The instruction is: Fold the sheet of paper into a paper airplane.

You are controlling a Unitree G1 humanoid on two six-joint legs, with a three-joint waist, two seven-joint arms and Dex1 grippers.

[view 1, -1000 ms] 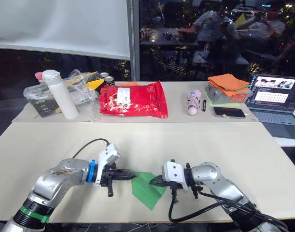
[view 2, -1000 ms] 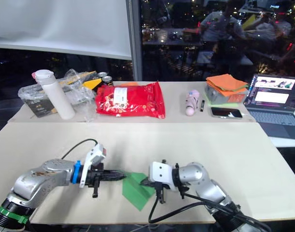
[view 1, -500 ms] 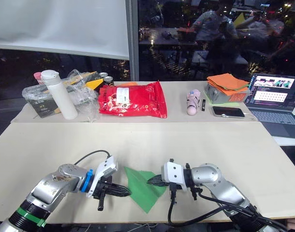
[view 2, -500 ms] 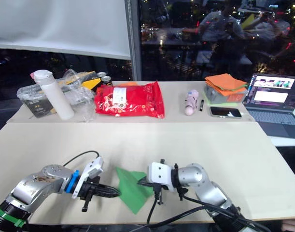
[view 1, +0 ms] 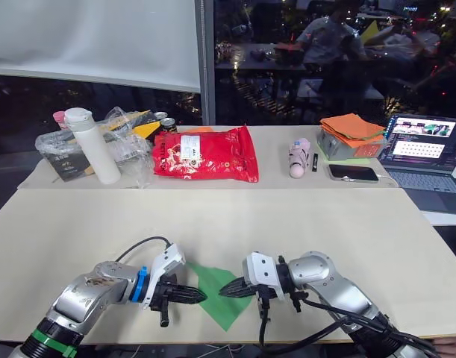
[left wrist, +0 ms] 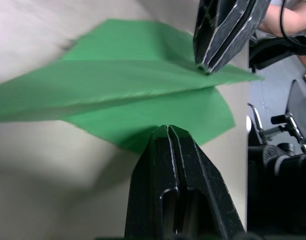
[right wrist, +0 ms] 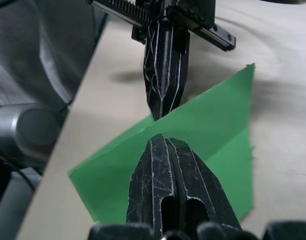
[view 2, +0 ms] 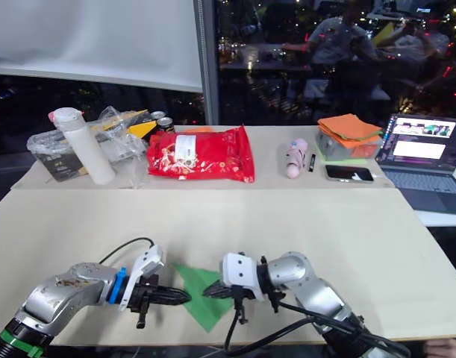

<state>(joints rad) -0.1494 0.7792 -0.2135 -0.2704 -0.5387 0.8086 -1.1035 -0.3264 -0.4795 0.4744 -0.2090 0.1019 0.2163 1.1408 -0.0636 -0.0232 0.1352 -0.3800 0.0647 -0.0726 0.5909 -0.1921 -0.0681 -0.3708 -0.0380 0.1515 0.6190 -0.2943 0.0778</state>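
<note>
An office or lab after dark: beyond the end effectors, a pale counter (view 1: 302,216) carries an open laptop (view 1: 424,149), a phone (view 1: 354,173), a white bottle (view 1: 93,145) and a red snack bag (view 1: 205,154), before a black window (view 1: 310,60) reflecting seated people.

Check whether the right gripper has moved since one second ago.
Yes. The right gripper has slid toward the robot's left, over the green paper, measured against the red bag on the far table.

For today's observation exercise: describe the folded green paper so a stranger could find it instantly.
Start at the near edge of the beige table. Between the left hand and right hand lies the sheet of paper, a bright green pointed wedge, the only green thing there.
</note>
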